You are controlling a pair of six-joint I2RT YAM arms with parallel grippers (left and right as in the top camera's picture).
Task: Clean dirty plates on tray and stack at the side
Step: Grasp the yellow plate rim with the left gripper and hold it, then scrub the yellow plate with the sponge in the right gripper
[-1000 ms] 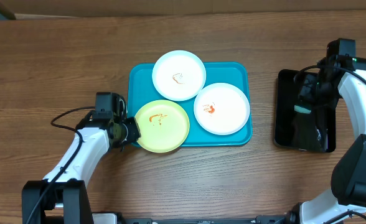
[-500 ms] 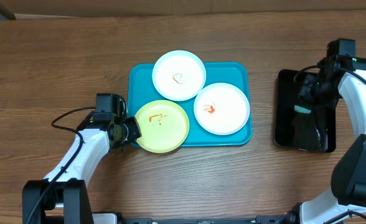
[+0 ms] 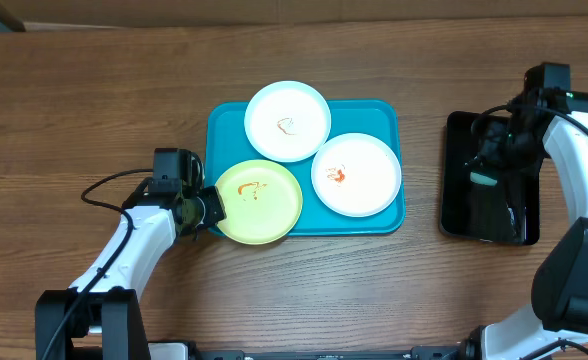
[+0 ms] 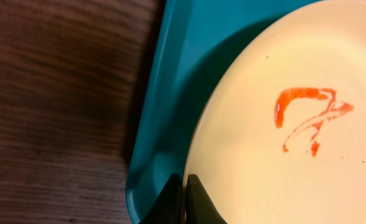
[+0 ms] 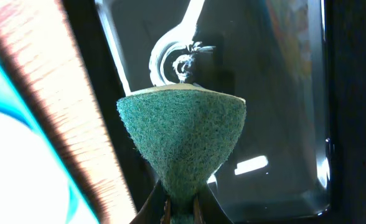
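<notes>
Three plates lie on the turquoise tray (image 3: 384,118): a white one (image 3: 288,120) at the back, a white one (image 3: 356,174) at the right with an orange smear, and a pale yellow-green one (image 3: 260,201) at the front left, overhanging the rim. My left gripper (image 3: 214,209) is shut on the yellow-green plate's (image 4: 282,155) left edge, one finger above, one below (image 4: 184,202). An orange-red smear (image 4: 307,115) marks its centre. My right gripper (image 3: 489,170) hangs over the black tray (image 3: 459,195), shut on a green sponge (image 5: 182,134).
The glossy black tray (image 5: 345,93) stands at the right of the table, a thin white streak (image 5: 170,50) on its surface. Bare wooden tabletop (image 3: 94,100) surrounds both trays. A black cable (image 3: 109,185) trails from my left arm.
My left gripper has closed on the yellow-green plate's edge and the plate has shifted very slightly. The right arm with the sponge has hardly moved.
</notes>
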